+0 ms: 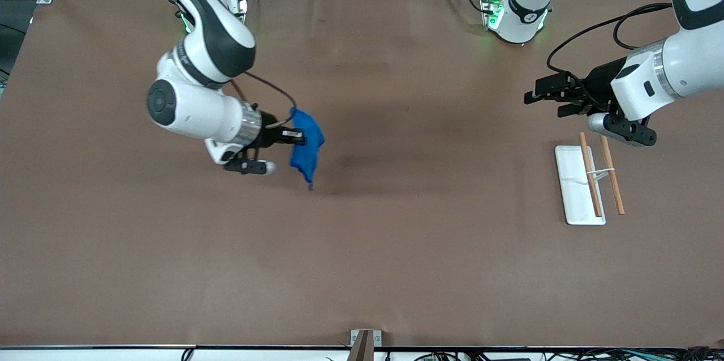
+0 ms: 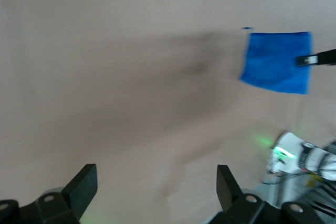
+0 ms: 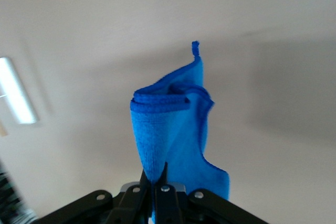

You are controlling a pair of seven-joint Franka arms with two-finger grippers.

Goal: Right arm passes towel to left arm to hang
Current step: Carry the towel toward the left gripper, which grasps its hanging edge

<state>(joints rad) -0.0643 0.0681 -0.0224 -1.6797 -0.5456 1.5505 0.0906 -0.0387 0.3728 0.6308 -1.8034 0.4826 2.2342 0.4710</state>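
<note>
The jaws of the right gripper (image 1: pixel 298 136) are pinching the towel (image 1: pixel 306 146), which hangs in the air over the counter (image 1: pixel 396 248) toward the right arm's end. The left gripper (image 1: pixel 531 95) waits over the counter near the rack (image 1: pixel 578 184), jaws spread. The limp cloth may swing, so the left jaws could miss it.

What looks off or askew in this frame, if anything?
Nothing stands out. The right hand is shut on the towel, which hangs bunched above the table. The left hand is open over the table near the rack, whose two wooden bars lie parallel.
</note>
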